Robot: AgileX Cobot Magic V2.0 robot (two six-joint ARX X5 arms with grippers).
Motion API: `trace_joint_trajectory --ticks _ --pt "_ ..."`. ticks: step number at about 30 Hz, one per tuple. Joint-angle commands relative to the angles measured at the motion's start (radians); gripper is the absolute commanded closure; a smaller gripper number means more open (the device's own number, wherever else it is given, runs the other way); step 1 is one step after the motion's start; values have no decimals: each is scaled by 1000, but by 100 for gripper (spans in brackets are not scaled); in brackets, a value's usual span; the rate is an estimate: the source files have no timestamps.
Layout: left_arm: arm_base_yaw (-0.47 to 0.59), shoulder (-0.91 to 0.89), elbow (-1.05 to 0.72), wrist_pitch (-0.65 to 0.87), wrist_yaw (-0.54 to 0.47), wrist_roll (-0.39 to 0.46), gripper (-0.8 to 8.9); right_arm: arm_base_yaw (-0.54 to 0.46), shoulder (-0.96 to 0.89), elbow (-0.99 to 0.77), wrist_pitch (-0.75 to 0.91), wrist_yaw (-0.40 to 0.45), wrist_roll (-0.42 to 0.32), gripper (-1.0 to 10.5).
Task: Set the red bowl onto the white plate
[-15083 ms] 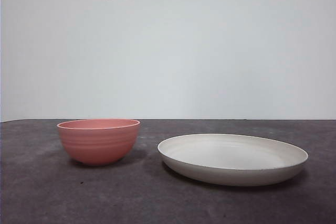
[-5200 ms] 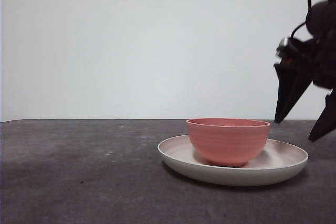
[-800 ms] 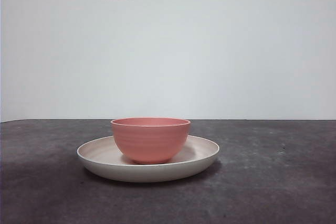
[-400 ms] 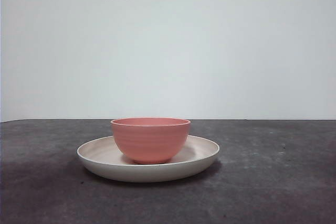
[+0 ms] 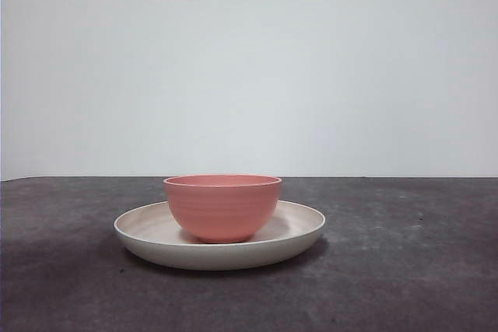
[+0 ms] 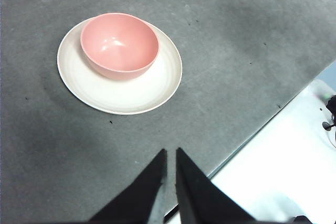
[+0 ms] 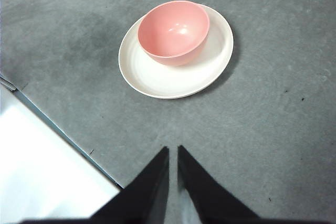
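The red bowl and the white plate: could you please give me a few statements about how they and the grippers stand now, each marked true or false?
1. The red bowl sits upright on the white plate. True.
2. The bowl holds food. False: the wrist views show it empty.
3. The left gripper clamps the bowl's rim. False: it is shut on nothing, well away from the bowl.
4. The right gripper is shut and apart from the plate. True.
5. The plate lies upside down. False: its rim faces up.

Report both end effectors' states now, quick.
Left end effector: closed, holding nothing, away from the small salmon-pink ridged bowl.
Right end effector: closed, holding nothing.
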State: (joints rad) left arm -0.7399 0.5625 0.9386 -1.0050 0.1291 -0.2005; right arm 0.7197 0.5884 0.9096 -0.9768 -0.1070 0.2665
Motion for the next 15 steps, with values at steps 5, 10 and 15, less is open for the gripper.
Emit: trace_joint_trajectory --ticks 5,10,15 --pt "-6 5 10 9 3 4 787 9 3 6 11 3 7 924" --pt "63 3 6 10 3 4 787 9 3 6 11 3 7 924" --pt "281 -31 -71 112 2 5 787 9 3 6 11 3 7 924"
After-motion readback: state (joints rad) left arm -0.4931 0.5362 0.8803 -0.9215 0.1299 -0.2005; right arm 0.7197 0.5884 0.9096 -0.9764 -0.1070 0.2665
